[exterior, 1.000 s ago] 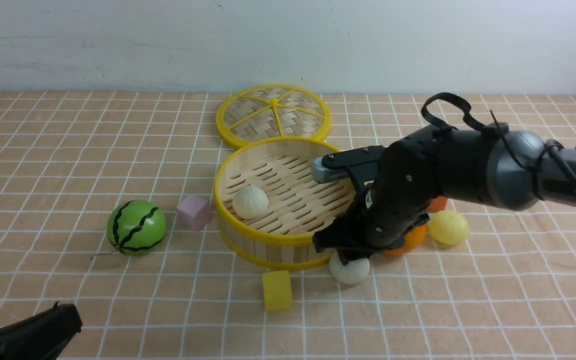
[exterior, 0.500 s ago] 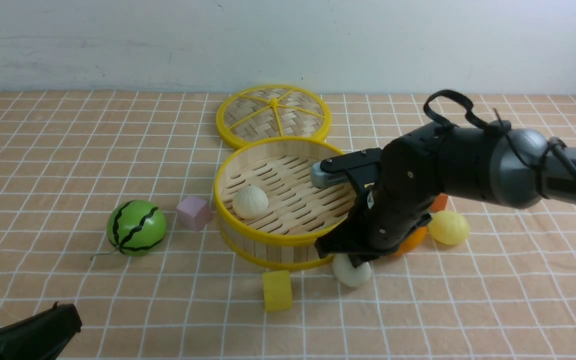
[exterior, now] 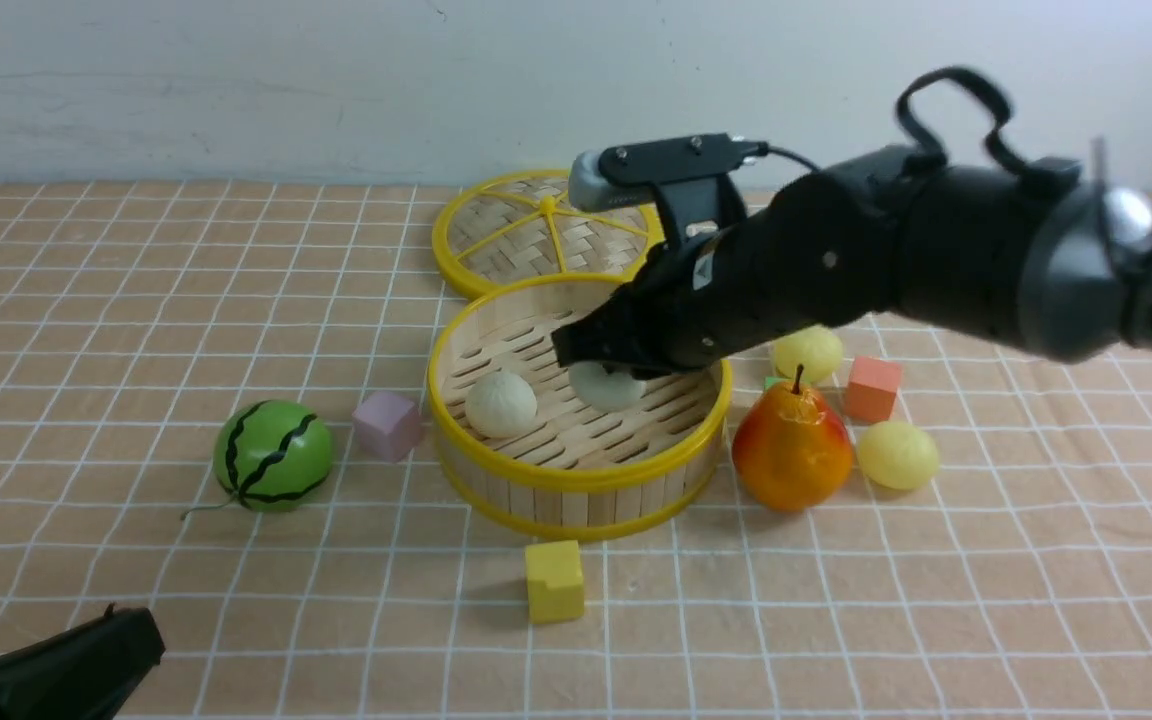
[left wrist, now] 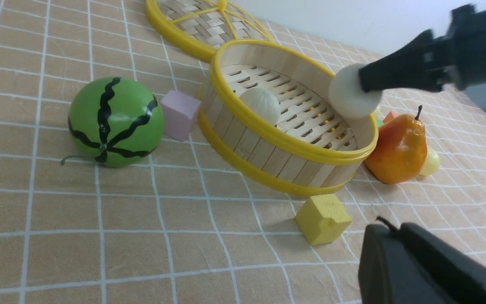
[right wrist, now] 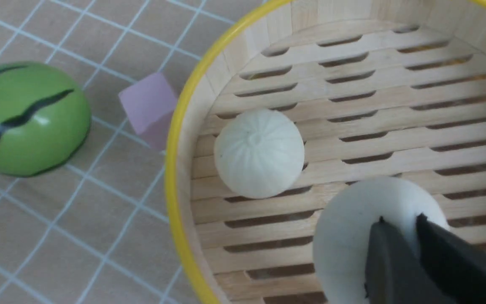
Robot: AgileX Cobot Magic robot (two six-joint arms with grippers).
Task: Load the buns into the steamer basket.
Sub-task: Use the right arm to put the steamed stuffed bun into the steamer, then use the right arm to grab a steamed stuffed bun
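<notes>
Right pincer (exterior: 604,372) grips an off-white round toy bun (exterior: 612,392) over the round bamboo steamer basket w/ yellow rims (exterior: 576,480); a pleated white bun (exterior: 501,403) lies inside. Approx. halfway: two pale yellow buns (exterior: 896,455) wait on the checked worktop (exterior: 136,300). Left pincer (exterior: 46,665): holds nothing.

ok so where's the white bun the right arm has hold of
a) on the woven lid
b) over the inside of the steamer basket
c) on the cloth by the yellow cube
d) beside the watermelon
B: the right fingers pinch the white bun over the slatted floor inside the basket, close to the other bun lying in it.
</notes>
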